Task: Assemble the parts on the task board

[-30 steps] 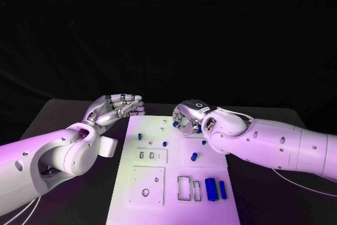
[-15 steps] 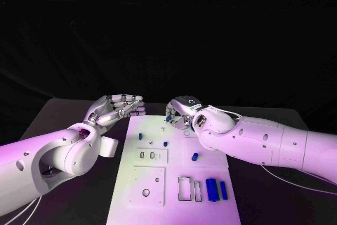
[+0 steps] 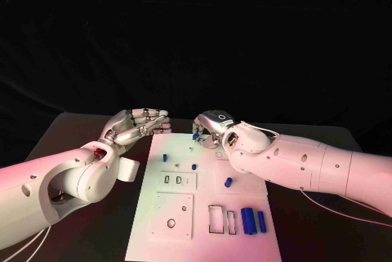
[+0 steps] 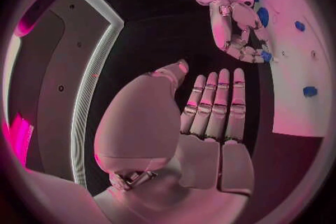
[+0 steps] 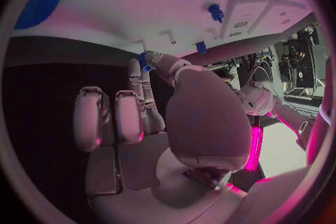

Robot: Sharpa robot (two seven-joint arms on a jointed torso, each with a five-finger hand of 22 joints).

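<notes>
- My right hand [image 3: 214, 130] pinches a small blue part [image 3: 196, 136] at its fingertips, over the task board's [image 3: 204, 216] far end.
- My left hand [image 3: 135, 127] holds nothing, fingers loosely extended.
- I cannot tell which way the part's long axis runs.

A robot lab or demo booth: black curtain [image 3: 196, 46] fills the upper frame behind a black worktop [image 3: 73, 137], with equipment racks [image 5: 297, 61] at right.

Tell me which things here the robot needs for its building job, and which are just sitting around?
For the job:
task board
small blue part pinched in the right hand
two long blue parts near the board's front
short blue parts standing mid-board

Just sitting around:
black table
left hand, hovering by the board's far left corner, holding nothing
</notes>
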